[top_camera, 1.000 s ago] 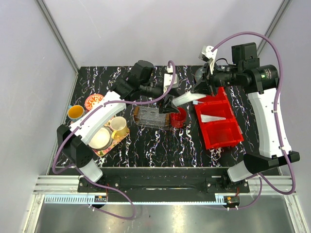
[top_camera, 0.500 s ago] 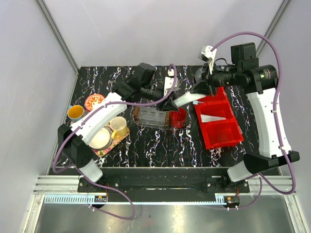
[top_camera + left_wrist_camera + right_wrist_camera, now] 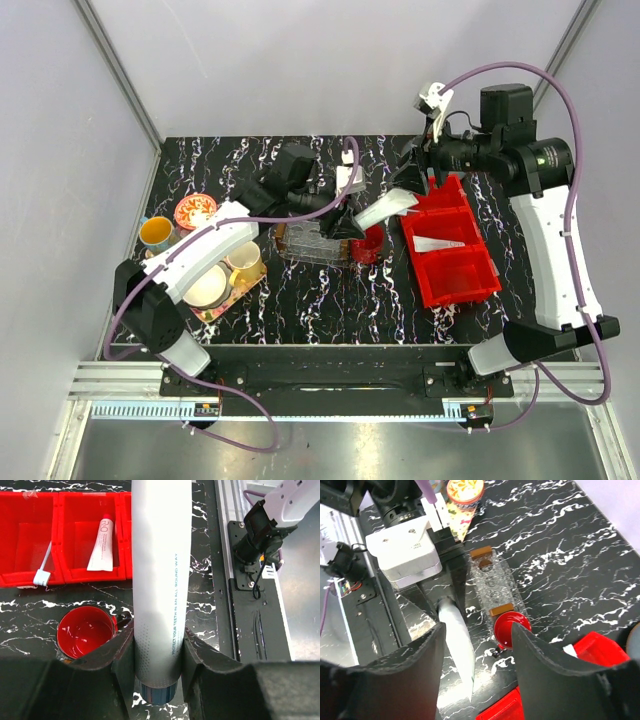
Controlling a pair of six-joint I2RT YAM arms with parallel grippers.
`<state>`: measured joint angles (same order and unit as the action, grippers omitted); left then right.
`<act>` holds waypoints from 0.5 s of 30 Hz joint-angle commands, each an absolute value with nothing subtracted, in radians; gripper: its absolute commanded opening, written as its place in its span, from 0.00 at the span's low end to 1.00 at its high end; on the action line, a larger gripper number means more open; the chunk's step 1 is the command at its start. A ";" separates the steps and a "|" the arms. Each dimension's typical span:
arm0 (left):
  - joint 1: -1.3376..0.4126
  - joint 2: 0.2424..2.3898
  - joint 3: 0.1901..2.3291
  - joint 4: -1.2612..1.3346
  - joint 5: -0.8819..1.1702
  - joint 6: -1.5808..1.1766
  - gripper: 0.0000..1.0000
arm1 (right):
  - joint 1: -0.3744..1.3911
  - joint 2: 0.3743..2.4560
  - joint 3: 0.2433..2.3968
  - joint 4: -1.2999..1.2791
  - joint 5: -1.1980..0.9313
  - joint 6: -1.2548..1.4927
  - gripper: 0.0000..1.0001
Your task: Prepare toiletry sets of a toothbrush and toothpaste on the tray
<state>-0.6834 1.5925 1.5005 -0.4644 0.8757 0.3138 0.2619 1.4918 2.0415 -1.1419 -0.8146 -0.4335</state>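
Robot lab test cell, not a home or shop. Tells: plain pale wall panels (image 3: 330, 60) box in the table (image 3: 330, 305) on three sides, with bare aluminium frame posts (image 3: 115, 70) at the back corners. A slotted aluminium rail (image 3: 330, 388) runs along the near edge. The left arm (image 3: 200, 250) and right arm (image 3: 555, 250) are bolted to a black base plate (image 3: 330, 366) there, and purple cables (image 3: 520, 75) loop loose above them. The household stuff reads as props on a black marble-print top: cups (image 3: 157, 232), flowery tray (image 3: 218, 312), red bin (image 3: 455, 275), clear tray (image 3: 310, 240), toothpaste (image 3: 160, 580).
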 commanded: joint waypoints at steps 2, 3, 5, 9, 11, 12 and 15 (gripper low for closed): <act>-0.678 1.474 1.445 -0.226 0.827 0.155 0.00 | 0.265 1.428 2.033 -0.993 -0.692 -0.322 0.63; -0.675 1.470 1.440 -0.210 0.821 0.137 0.00 | 0.265 1.421 2.016 -0.955 -0.683 -0.310 0.64; -0.661 1.450 1.427 -0.171 0.801 0.080 0.00 | 0.265 1.391 1.993 -0.904 -0.651 -0.264 0.67; -0.631 1.413 1.405 -0.104 0.744 0.005 0.00 | 0.265 1.353 1.935 -0.787 -0.611 -0.204 0.70; -0.615 1.398 1.405 -0.086 0.714 -0.036 0.00 | 0.265 1.348 1.925 -0.760 -0.624 -0.177 0.70; -0.611 1.393 1.404 -0.077 0.707 -0.054 0.00 | 0.265 1.350 1.910 -0.746 -0.633 -0.164 0.70; -0.597 1.379 1.402 -0.037 0.675 -0.126 0.00 | 0.265 1.341 1.856 -0.666 -0.692 -0.118 0.70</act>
<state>-0.6132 1.4357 1.3994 -0.1844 0.7418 0.0013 0.2619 1.3621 1.9141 -0.8265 -0.6514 -0.2096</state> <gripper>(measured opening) 0.384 0.699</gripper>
